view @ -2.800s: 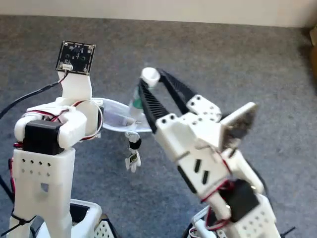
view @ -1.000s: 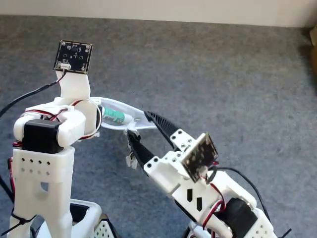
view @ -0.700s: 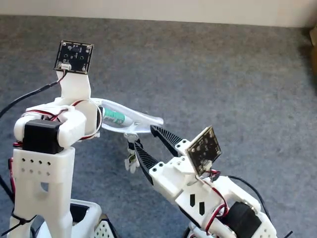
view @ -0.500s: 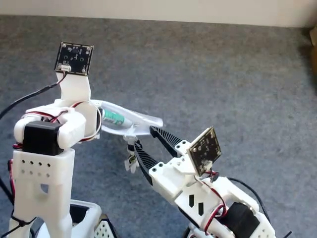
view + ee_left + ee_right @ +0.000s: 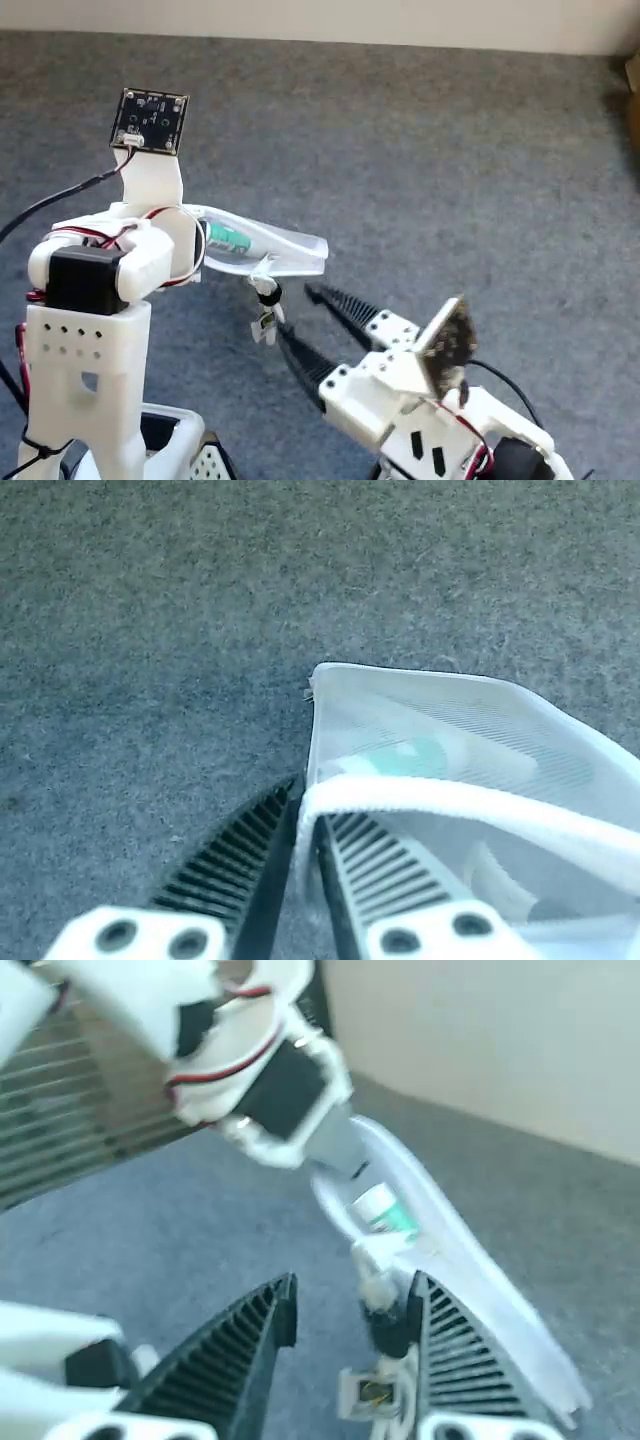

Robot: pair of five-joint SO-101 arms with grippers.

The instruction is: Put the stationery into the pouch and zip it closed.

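Open carpet (image 5: 450, 150) beyond the pouch (image 5: 290, 250); its dangling zipper charm (image 5: 266, 322) seemingly blocks the near side.

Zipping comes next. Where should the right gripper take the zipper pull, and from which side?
Pinch the zipper pull at its dark neck, just below the pouch, coming from the robot's side. It hangs free, so the right gripper can straddle it with open fingers.

Bench (image 5: 450, 150), covered throughout in grey short-pile felt of faintly mottled texture. Directly on it, at the near edge, stand one white arm base (image 5: 85, 390) and a second arm base (image 5: 470, 455).
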